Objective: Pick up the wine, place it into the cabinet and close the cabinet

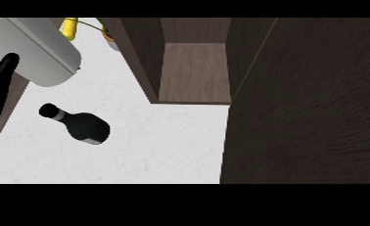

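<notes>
White bench [159,142] carries the wine bottle [80,124] at eight o'clock, untouched, left of the open cabinet [194,73] awaiting it at twelve, while only a black part of the robot shows at the left edge, fingers unseen, state untellable.

Cabinet [194,68] mouth stands open, shelf bare; its door [300,102] (swung out) walls the counter's [159,151] right.
</notes>
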Robot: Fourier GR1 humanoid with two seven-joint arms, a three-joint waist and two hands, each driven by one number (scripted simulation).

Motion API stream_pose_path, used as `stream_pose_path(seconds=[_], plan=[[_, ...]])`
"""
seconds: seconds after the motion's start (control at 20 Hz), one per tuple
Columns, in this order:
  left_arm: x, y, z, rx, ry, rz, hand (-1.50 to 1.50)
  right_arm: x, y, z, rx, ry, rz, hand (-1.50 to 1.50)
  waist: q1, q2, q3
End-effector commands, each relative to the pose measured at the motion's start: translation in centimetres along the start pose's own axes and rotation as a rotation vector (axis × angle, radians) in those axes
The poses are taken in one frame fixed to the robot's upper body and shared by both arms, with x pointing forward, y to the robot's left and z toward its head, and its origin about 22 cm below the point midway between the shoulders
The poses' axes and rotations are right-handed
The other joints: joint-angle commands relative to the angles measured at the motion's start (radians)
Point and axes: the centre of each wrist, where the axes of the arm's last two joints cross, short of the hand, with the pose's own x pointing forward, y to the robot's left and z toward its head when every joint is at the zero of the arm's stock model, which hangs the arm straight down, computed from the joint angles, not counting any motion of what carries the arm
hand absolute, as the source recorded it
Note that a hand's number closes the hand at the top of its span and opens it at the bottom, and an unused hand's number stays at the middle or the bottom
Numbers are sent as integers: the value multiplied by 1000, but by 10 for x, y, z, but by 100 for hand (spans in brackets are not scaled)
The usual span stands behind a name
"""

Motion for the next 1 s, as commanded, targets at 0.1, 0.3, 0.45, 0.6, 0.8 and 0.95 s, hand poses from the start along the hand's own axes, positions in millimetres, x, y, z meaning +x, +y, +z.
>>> stream_pose_path(seconds=[0.1, 0.3, 0.45, 0.6, 0.8, 0.95], plan=[[36, 19, 40, 43, -158, 28, -150, 21, 7, 10, -45, -40, 46, -150, 0, -1, -1], [29, 19, 34, 84, -141, 7, -150, 27, 15, 13, -45, -23, 16, -150, -8, 3, -1], [34, 7, 17, 68, -112, 1, -150, 20, 12, 2, -52, -11, 37, -150, -14, 7, 0], [37, 27, 29, 68, -110, -27, -150, 18, 4, 6, -50, 1, 47, -150, -11, 6, -1], [22, 29, 14, 81, -73, -36, -150, 34, 12, 11, -61, -21, 60, -150, -18, 8, -2], [16, 23, 17, 72, -35, -37, -150, 21, -1, -1, -77, -19, 106, -150, -16, 10, -1]])
